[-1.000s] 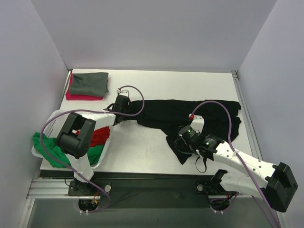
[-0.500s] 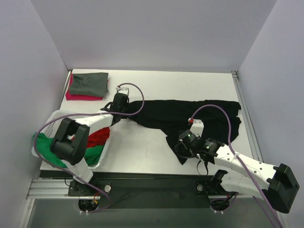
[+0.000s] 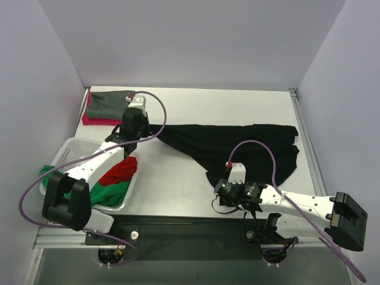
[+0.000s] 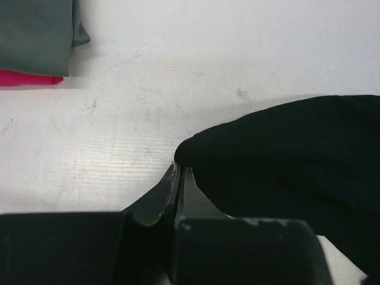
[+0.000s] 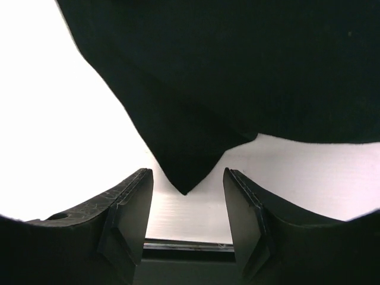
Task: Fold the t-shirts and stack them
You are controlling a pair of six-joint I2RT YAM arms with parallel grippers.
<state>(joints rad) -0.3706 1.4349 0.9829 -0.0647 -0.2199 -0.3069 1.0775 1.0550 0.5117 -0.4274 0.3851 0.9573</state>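
The black t-shirt (image 3: 237, 145) lies spread across the middle and right of the table. My left gripper (image 3: 138, 126) is shut, pinching the pointed left end of the shirt (image 4: 279, 154); its fingertips (image 4: 172, 178) meet at the cloth's edge. My right gripper (image 3: 222, 193) is open near the front edge. The shirt's lower corner (image 5: 184, 178) points between its fingers (image 5: 127, 202) without being held. A folded grey-green tee (image 3: 113, 102) sits on a pink-red one (image 3: 95, 120) at the back left. Both also show in the left wrist view, the grey-green one (image 4: 35, 29) above the pink-red one (image 4: 24, 77).
A white perforated basket (image 3: 71, 147) at the front left holds a red tee (image 3: 122, 169) and a green tee (image 3: 65, 185) that hangs over its side. Purple cables loop above both arms. The table's front rail (image 5: 187, 246) lies just past the right gripper.
My left gripper has moved up from the table, drawing the shirt's left end and top edge straighter. My right gripper has moved towards the front edge and stands open.
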